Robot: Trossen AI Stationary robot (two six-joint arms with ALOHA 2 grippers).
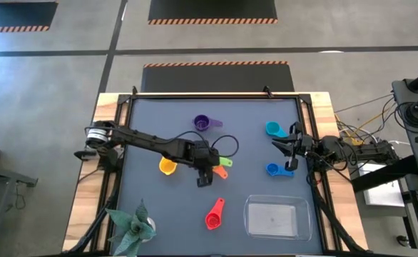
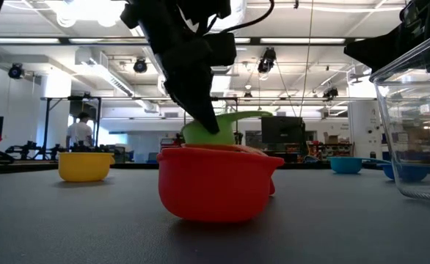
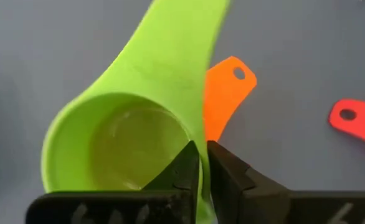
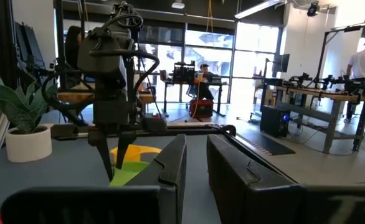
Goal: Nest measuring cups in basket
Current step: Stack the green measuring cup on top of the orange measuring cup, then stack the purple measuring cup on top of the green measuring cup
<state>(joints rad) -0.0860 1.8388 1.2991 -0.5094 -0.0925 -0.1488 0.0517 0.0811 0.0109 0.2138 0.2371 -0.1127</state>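
My left gripper (image 1: 207, 170) is at the table's middle, shut on the green cup (image 3: 126, 137), which also shows in the low view (image 2: 209, 129). The orange cup (image 1: 221, 173) lies right under it, its handle (image 3: 227, 93) showing past the green one. The yellow cup (image 1: 167, 165), purple cup (image 1: 203, 123), cyan cup (image 1: 272, 128), blue cup (image 1: 273, 169) and red cup (image 1: 215, 214) rest on the table. The clear basket (image 1: 277, 218) stands near right. My right gripper (image 1: 289, 151) is open and empty between the cyan and blue cups. My left gripper pinches the green cup's rim wall (image 3: 201, 177) beside the handle's root, one finger (image 3: 184, 169) inside the bowl and one (image 3: 227, 171) outside. The fingers come from above, pointing down. The cup sits tilted, handle (image 2: 244, 116) raised; its underside is hidden behind the red cup.
A potted plant (image 1: 132, 225) stands at the near left corner. The red cup (image 2: 216, 182) fills the low view's middle. Free mat lies between the red cup and the left arm. People stand in the room beyond the table.
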